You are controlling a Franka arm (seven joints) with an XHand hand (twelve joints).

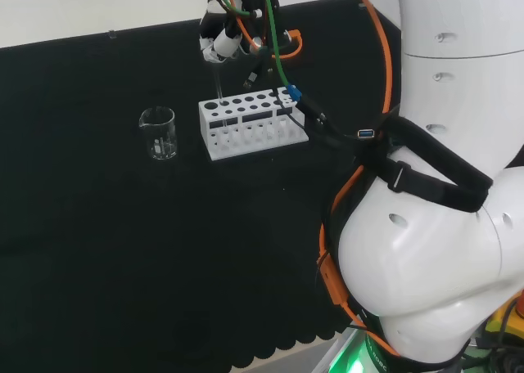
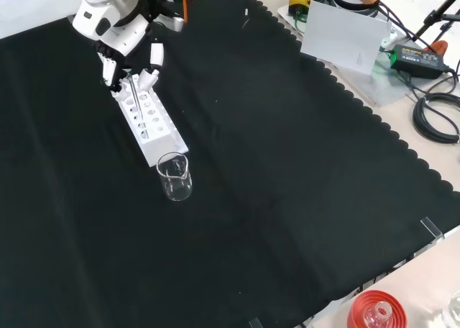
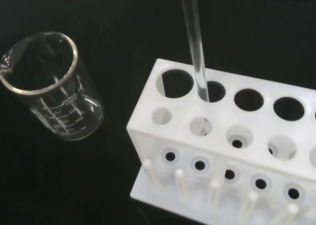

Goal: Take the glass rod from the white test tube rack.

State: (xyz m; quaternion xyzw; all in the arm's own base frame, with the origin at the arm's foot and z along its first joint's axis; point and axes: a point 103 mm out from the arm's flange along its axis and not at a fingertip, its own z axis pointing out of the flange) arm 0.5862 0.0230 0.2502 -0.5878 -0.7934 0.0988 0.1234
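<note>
Hand [image 2: 133, 51] over far end of white test tube rack [image 2: 151, 123] in front view, at upper left of cloth; fingers [image 2: 154, 65] curled down around upper part of glass rod [image 2: 134, 94], thumb side hard to make out. Same in head view: hand [image 1: 225, 42] above rack's [image 1: 250, 128] left end, rod [image 1: 219, 87] hanging near upright from fingers down to rack's top plate. Wrist view: rod [image 3: 195, 47] clear, slightly tilted, lower end inside second hole of back row, counted from corner nearest beaker; first hole beside it vacant, other holes in sight vacant too. Cannot tell how deep rod sits; tip seen faintly through hole of tier below. Rack [image 3: 222, 146] white, w/ two rows of round holes on top, smaller holes on lower tier, row of short pegs along front foot. Beaker [image 3: 52, 87] clear glass, graduated, upright, just beside rack's short end, not touching; apparently dry. In front view beaker [image 2: 175, 175] nearer camera than rack; in head view beaker [image 1: 159, 132] left of rack. Desk [image 2: 287, 184] covered w/ black cloth. Red ribbed stand [image 2: 377, 310] w/ flask at lower right edge of front view, well apart from rack.
</note>
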